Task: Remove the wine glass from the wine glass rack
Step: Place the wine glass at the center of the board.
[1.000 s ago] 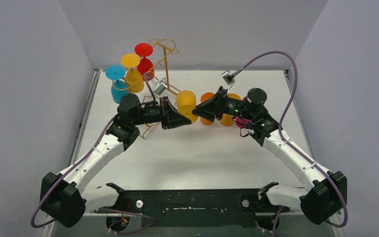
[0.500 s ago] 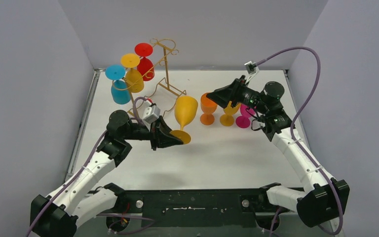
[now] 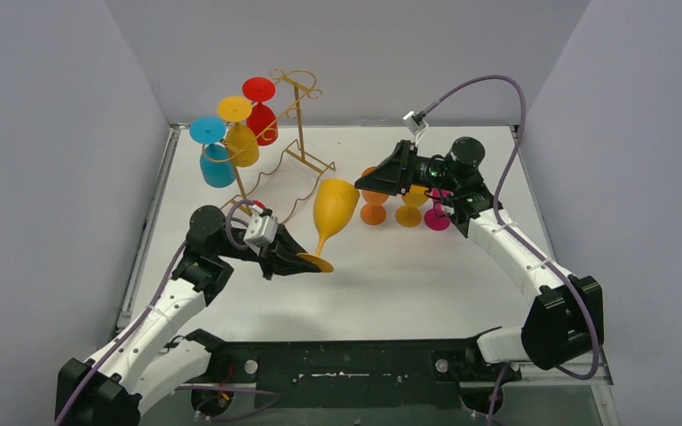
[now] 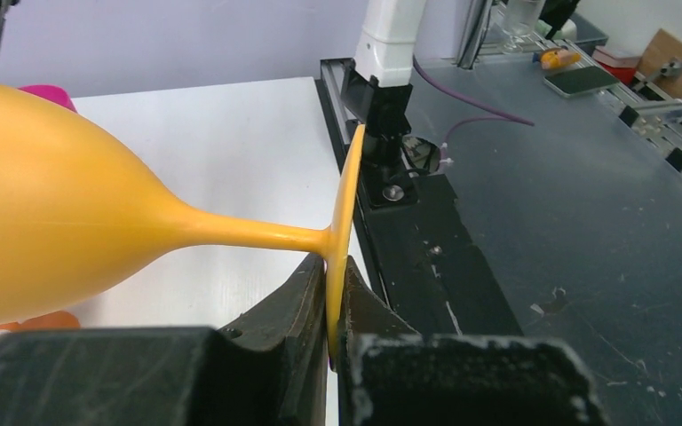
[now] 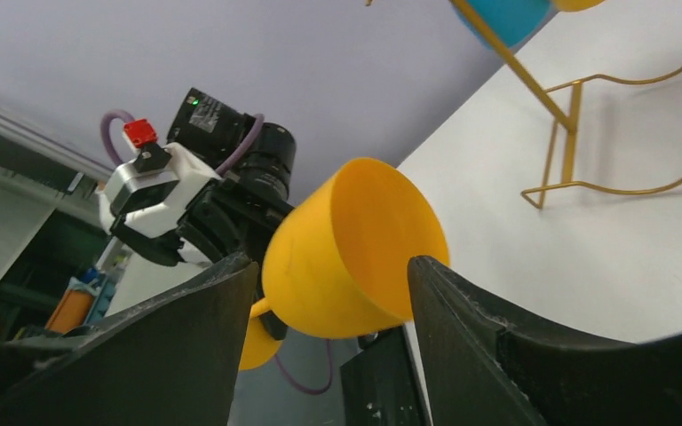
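Centre frame: my left gripper (image 3: 306, 262) clamps foot of opaque yellow wine glass (image 3: 332, 206); bowl tilts upper right toward my right gripper (image 3: 368, 183), jaws wide, empty.

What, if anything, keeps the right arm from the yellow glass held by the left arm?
Probably nothing, so yes: the right fingers stand open facing the yellow glass, its bowl bare; the left fingers pinch only its foot.

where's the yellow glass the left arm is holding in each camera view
Top external: yellow glass centre, tilted, foot pinched by the left gripper.
Left wrist: yellow glass fills the left side, stem running right to its foot.
Right wrist: yellow glass at centre, open bowl facing the camera.
Shared landmark: the white table, in all three.
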You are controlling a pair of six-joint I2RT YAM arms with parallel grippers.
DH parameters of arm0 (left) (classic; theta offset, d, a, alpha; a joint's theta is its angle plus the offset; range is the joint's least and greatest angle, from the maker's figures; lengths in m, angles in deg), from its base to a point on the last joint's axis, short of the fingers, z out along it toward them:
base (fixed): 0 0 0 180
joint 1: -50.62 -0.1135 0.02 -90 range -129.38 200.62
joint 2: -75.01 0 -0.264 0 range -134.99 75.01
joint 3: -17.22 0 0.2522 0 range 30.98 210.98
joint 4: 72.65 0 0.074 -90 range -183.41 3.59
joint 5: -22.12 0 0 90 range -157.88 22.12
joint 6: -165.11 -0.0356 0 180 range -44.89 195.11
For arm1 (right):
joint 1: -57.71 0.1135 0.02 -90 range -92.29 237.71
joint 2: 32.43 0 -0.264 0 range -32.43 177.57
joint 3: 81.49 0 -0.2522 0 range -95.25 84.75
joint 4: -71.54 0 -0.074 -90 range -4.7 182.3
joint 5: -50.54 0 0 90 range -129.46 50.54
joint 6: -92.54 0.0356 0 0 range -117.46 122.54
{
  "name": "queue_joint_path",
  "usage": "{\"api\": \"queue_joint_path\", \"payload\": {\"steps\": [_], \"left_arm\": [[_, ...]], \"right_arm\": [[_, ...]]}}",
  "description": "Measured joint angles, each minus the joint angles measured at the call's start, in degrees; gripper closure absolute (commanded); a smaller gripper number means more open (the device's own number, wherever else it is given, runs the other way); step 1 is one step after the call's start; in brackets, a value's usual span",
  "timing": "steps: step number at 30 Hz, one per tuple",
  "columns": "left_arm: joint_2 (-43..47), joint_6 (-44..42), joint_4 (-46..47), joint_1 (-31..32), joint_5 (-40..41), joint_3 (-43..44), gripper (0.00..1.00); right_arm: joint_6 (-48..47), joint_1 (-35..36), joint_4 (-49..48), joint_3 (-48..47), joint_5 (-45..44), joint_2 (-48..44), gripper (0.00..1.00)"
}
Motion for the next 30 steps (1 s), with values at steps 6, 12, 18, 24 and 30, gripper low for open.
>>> {"api": "queue_joint_path", "payload": {"steps": [6, 12, 18, 24, 30], "left_arm": [[-1.7, -1.2, 0.0, -2.2, -5.7, 0.0, 1.0], [-1.8, -3.2, -1.2, -4.4, -10.9, 1.7, 1.0], [-1.9, -5.7, -3.6, -5.5, -14.3, 3.3, 1.0], [-2.4, -6.4, -4.4, -5.8, -15.7, 4.5, 1.0], [-3.0, -6.4, -4.7, -5.8, -15.7, 4.6, 1.0]], "right_arm": [[3.4, 2.9, -2.6, -2.2, 5.4, 3.1, 0.45], [4.9, 4.5, -4.0, -3.3, 9.0, 4.0, 0.54], [7.6, 4.5, -5.2, -3.3, 11.5, 4.0, 0.62], [14.6, 4.6, -12.1, -3.5, 14.1, 6.1, 0.74], [23.4, 4.7, -21.4, -3.9, 15.9, 9.5, 0.74]]}}
